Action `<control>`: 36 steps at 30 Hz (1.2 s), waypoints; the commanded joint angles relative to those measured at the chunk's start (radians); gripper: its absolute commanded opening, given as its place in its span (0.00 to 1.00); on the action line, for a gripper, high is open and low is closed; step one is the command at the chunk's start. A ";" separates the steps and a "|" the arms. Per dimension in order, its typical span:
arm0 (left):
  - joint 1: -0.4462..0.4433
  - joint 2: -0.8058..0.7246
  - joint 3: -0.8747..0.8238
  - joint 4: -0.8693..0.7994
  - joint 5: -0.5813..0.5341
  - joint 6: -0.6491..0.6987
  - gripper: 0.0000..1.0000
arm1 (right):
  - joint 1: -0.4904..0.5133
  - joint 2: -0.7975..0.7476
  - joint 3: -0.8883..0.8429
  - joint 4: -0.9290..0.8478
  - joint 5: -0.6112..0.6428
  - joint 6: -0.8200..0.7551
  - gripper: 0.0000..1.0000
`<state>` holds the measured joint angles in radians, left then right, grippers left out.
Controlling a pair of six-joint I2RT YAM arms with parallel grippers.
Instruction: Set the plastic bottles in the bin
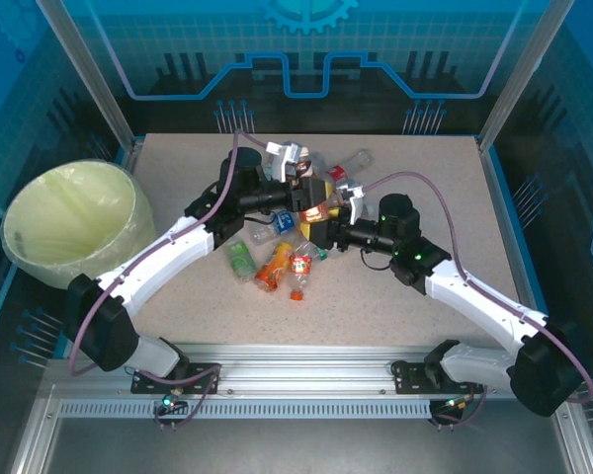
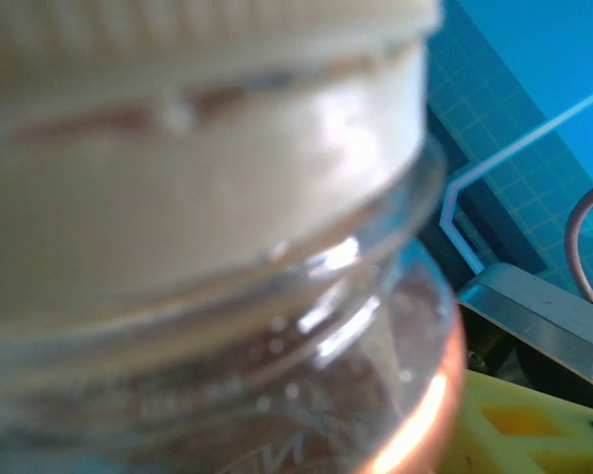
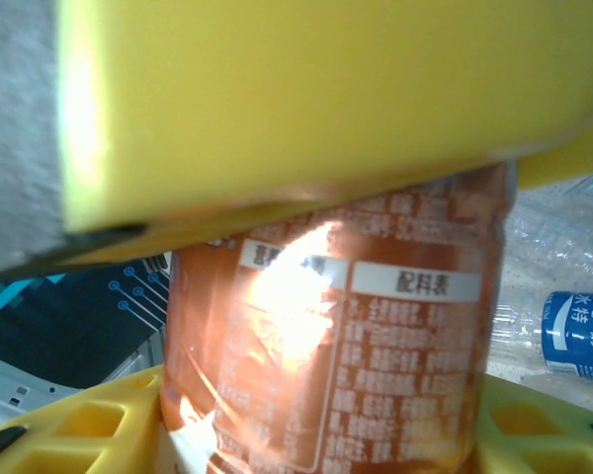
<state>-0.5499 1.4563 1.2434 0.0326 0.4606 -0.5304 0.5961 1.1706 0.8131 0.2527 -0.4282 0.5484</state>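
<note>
An orange-brown labelled plastic bottle [image 1: 314, 210] hangs above the middle of the table between both grippers. My right gripper [image 1: 330, 225] is shut on its body, and its yellow fingers flank the label [image 3: 376, 346] in the right wrist view. My left gripper [image 1: 299, 200] is at the bottle's cap end. One of its yellow fingers [image 3: 306, 99] lies flat across the bottle's upper part. The cream cap and clear neck [image 2: 277, 326] sit right against the left wrist camera. Several more plastic bottles [image 1: 274, 267] lie on the table below. The pale yellow-green bin [image 1: 128, 212] stands at the far left.
Loose bottles include a green one [image 1: 240, 259], a red-labelled one [image 1: 300, 265], a blue-labelled one [image 3: 578, 336] and clear ones [image 1: 354, 160] at the back. Blue walls and metal posts frame the table. Purple cables loop over both arms.
</note>
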 commanded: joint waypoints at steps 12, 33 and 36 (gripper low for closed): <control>-0.010 -0.084 -0.005 -0.106 -0.201 0.093 0.49 | 0.027 -0.038 0.112 -0.261 0.015 -0.194 0.85; 0.085 -0.390 0.100 -0.559 -0.750 0.354 0.48 | 0.024 -0.063 0.049 -0.437 0.719 -0.177 1.00; 0.085 -0.430 0.141 -0.633 -0.825 0.406 0.48 | 0.024 -0.051 0.059 -0.443 0.739 -0.159 1.00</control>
<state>-0.4717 1.0691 1.3289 -0.4931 -0.2424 -0.2184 0.6106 1.1133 0.8650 -0.1764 0.2462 0.3584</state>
